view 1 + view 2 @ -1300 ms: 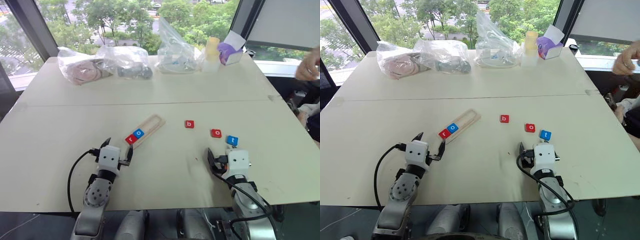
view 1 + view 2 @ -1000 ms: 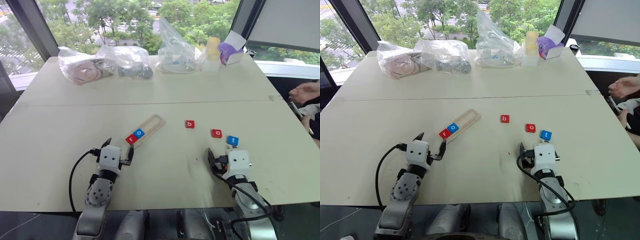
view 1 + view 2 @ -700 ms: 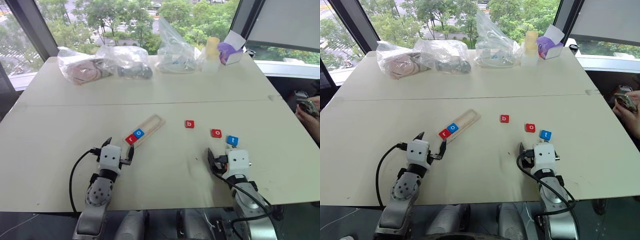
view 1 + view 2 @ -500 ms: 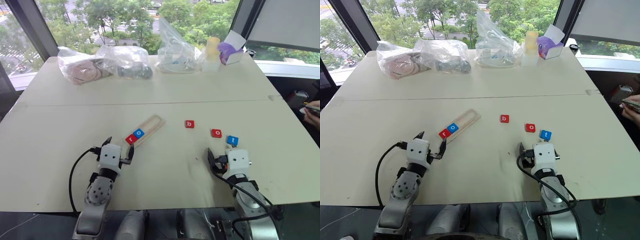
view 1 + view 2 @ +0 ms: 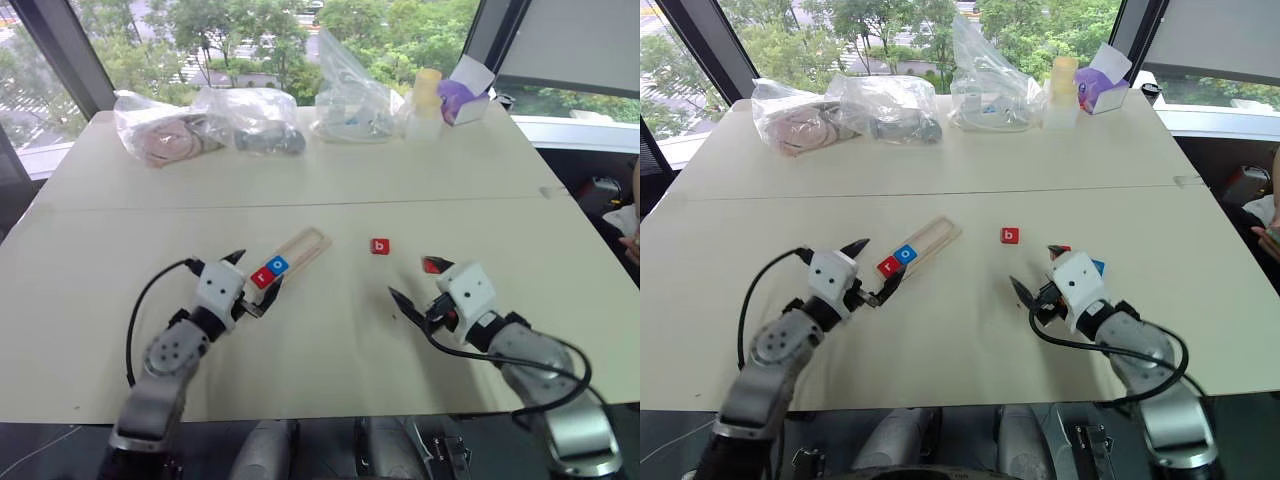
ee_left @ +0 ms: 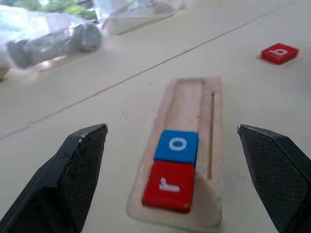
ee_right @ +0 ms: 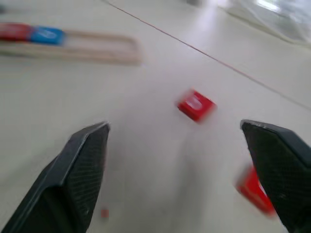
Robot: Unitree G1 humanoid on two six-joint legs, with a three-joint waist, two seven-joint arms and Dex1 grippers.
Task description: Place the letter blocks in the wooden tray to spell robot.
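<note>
**Operator:** Where does everything sit, and what are your jaws doing?

**Spotter:** Both stand wide apart with nothing between them. Your left gripper (image 5: 250, 285) hangs at the near end of the wooden tray (image 5: 305, 243), and your right gripper (image 5: 420, 283) points toward the middle of the table (image 5: 330, 180). The tray lies diagonally, its far end toward two o'clock. In its near end sit a red block (image 6: 168, 186) reading "r" and a blue block (image 6: 177, 145) reading "o", touching each other. The rest of the slot is bare. The red "b" block (image 5: 379, 246) lies loose at three o'clock from the tray's far end. Another red block (image 5: 433, 265) peeks out just past your right gripper, its letter hidden.

**Operator:** How will the b handle?

**Spotter:** My judgement: light, rigid, low and flat, smooth enough to skid on the tabletop. Pinch it across two opposite side edges, fingers straddling it squarely, or it may pivot or pop out.

**Operator:** Any other writing?

**Spotter:** None legible; the bags (image 5: 250, 120) at twelve o'clock show no readable labels.
</note>
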